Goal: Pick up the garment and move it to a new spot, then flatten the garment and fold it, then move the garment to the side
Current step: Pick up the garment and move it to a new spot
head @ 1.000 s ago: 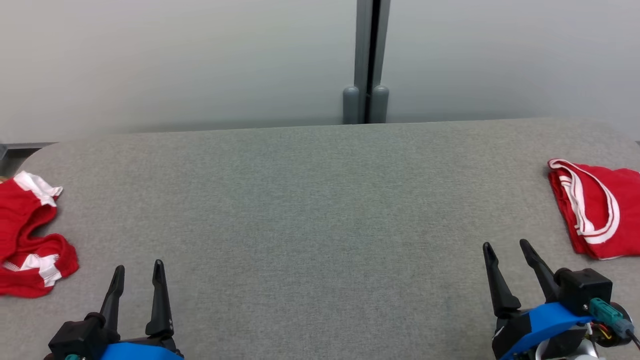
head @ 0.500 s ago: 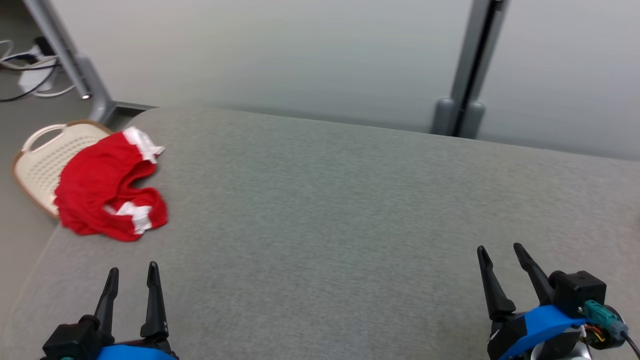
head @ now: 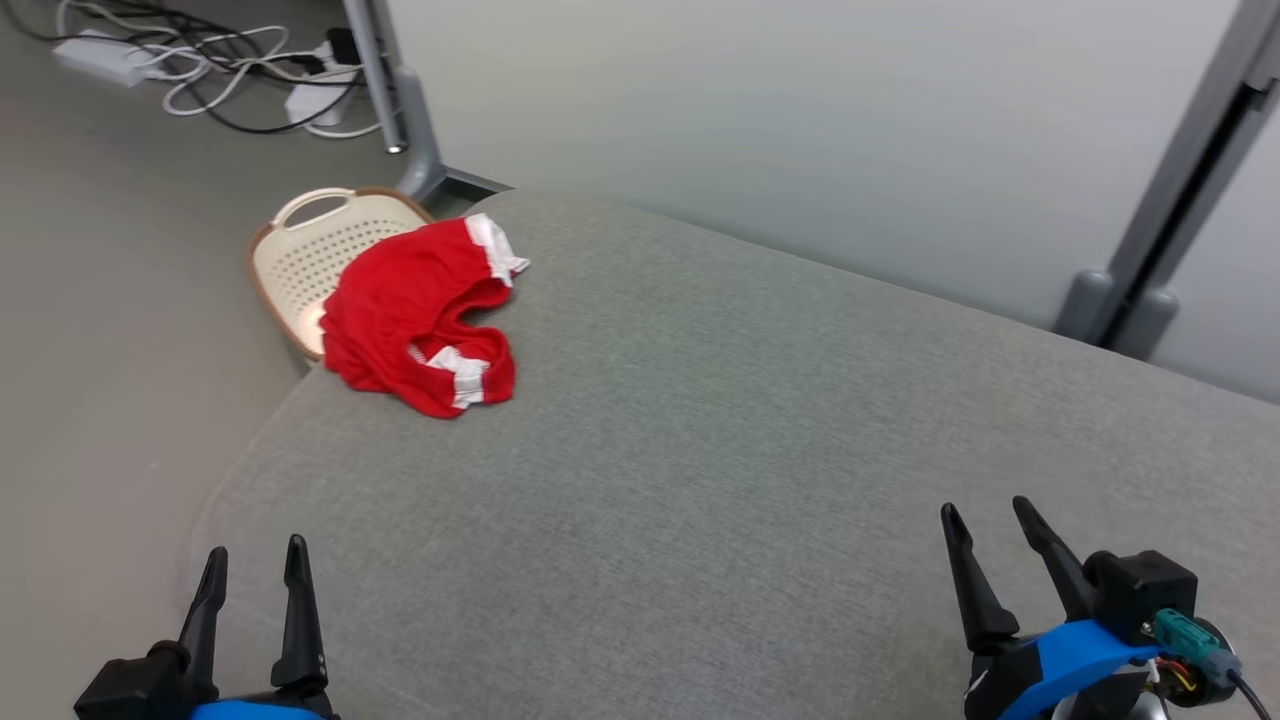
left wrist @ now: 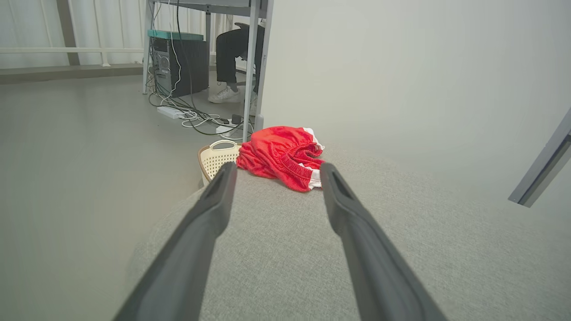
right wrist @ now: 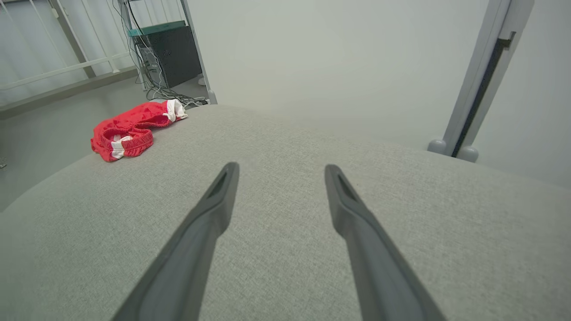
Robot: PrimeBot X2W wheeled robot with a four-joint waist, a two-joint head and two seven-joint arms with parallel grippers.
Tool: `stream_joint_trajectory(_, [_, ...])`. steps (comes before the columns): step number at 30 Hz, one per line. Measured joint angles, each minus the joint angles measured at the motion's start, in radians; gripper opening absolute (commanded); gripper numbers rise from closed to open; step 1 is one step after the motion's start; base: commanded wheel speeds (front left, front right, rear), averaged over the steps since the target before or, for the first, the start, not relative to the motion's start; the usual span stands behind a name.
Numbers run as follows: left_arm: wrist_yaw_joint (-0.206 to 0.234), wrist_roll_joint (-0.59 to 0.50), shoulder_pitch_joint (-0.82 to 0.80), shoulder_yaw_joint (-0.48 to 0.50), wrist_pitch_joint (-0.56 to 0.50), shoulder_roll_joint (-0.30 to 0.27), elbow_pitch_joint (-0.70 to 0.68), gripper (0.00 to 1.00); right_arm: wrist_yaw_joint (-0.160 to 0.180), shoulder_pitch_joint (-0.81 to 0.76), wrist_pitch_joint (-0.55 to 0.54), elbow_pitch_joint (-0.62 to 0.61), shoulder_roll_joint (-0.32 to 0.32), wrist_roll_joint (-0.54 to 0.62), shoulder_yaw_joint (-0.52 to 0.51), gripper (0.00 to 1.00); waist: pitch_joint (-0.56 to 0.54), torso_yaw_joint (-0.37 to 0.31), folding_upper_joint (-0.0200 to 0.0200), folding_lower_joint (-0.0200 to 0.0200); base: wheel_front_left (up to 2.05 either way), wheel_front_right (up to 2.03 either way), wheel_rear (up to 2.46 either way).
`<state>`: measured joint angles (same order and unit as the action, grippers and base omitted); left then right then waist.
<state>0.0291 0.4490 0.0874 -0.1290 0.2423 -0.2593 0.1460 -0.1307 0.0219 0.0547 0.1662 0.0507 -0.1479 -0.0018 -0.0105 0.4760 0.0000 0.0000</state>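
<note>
Two pairs of jaws are held apart, nothing gripped. The red garment (head: 410,310) is bunched on the table's (head: 700,450) far left corner, next to a basket (head: 300,255). It is seen at one o'clock from the left gripper (head: 256,548) and ten o'clock from the right gripper (head: 984,505), well apart.

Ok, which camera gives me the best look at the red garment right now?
Head view: the red garment shows from above, whole outline, crumpled at the table's corner. Left wrist view sees it low and foreshortened, beyond the left tool's fingers. Right wrist view has it small, far off.
</note>
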Motion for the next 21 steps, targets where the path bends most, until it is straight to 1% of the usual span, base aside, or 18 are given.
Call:
stream_joint_trajectory(3, [0.003, 0.004, 0.013, 0.004, 0.000, -0.003, -0.007, 1.00, 0.000, -0.002, 0.000, 0.007, 0.000, -0.003, 0.012, 1.00, -0.002, 0.033, 0.0000, 0.0000, 0.00, 0.00, 0.00])
stream_joint_trajectory(5, [0.007, 0.009, 0.021, 0.011, 0.000, -0.003, -0.011, 1.00, 0.000, 0.002, -0.001, 0.009, -0.001, -0.003, 0.021, 1.00, 0.003, 0.042, 0.0000, -0.0001, 0.00, 0.00, 0.00])
stream_joint_trajectory(10, [0.014, 0.010, 0.031, 0.016, 0.006, 0.000, -0.025, 1.00, 0.000, 0.017, -0.002, 0.018, 0.000, 0.006, 0.036, 1.00, 0.017, 0.049, 0.0000, -0.0001, 0.00, 0.00, 0.00])
stream_joint_trajectory(21, [0.014, 0.018, 0.038, 0.020, 0.005, 0.000, -0.027, 1.00, 0.000, 0.031, -0.001, 0.031, 0.000, 0.005, 0.044, 1.00, 0.027, 0.051, 0.0000, -0.0001, 0.00, 0.00, 0.00])
